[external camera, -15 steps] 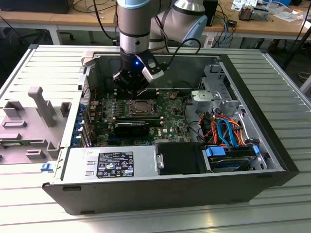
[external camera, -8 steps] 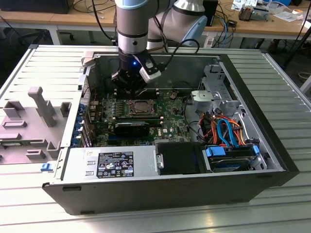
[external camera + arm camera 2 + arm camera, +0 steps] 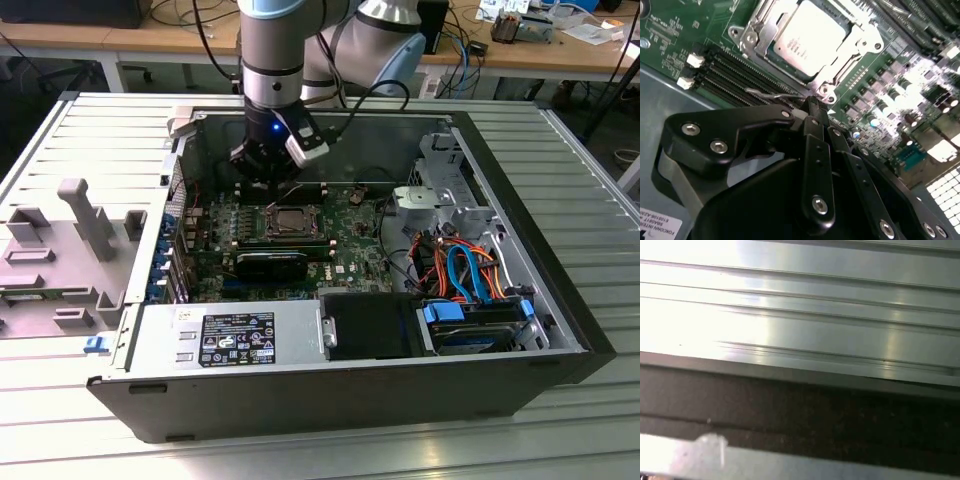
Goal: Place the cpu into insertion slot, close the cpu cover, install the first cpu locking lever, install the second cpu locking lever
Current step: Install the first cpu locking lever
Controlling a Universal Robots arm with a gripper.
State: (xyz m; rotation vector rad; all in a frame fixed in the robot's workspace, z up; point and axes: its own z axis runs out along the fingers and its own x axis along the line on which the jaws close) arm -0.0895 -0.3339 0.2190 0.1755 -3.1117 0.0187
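Silver-grey square cpu [image 3: 810, 37]: seated in socket, under thin silver metal cpu cover [image 3: 850, 55].
Handling: light, stiff, fragile; hold by edges.
Black gripper [image 3: 815, 104]: fingers pinched together, empty, beside socket.

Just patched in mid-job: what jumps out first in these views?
The open computer case on the ribbed metal table takes the eye, with the arm reaching down into it and the gripper low over the motherboard. In the second wrist view, the cpu sits in its socket with the cpu cover closed around it, the gripper's black fingers close beside a thin wire locking lever.
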